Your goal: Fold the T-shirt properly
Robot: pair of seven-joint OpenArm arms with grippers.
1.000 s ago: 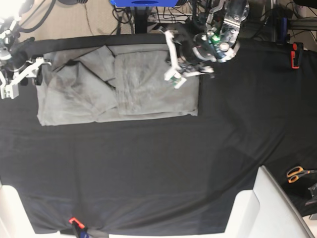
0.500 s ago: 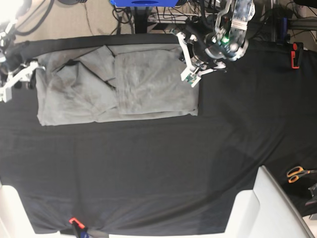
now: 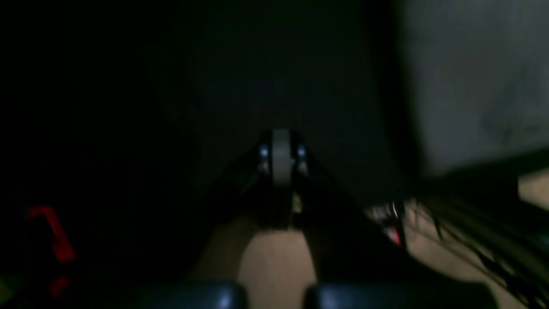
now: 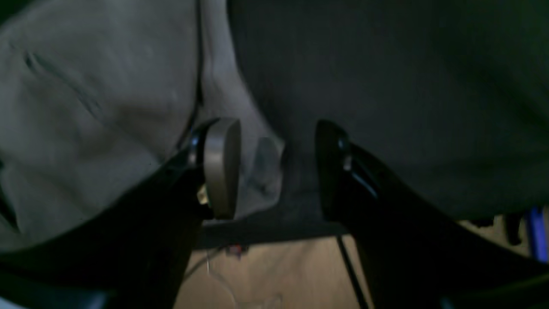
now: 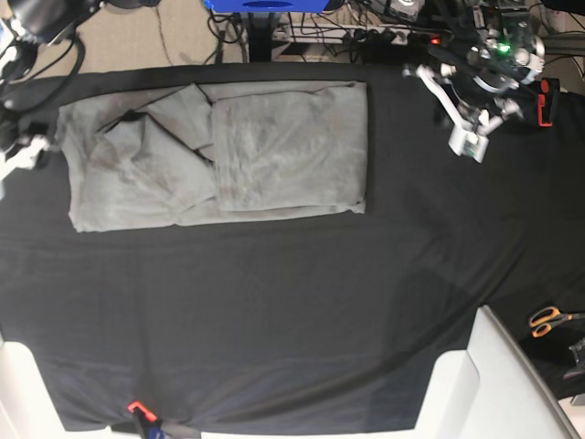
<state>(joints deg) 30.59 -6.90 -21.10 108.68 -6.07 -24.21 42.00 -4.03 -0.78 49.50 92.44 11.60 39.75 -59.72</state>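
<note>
The big light-grey cotton T-shirt (image 5: pixel 219 155) lay half-folded around 11 o'clock on the black-cloth surface (image 5: pixel 292 311), left tool (image 5: pixel 471 123) clenched empty at 1 o'clock, right tool (image 4: pixel 274 167) released over the shirt's edge, so a sloppy grab could probably bunch the loose layers.

Desk cover: black cloth (image 5: pixel 274 293)
Scissors: orange-handled (image 5: pixel 548 320), right edge
Clamps: red (image 5: pixel 547 101) far right; another (image 5: pixel 137 408) near edge

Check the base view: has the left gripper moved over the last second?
Yes. The left gripper has swung off the T-shirt toward the red clamp at the table's edge, and now hangs over bare black cloth.
</note>
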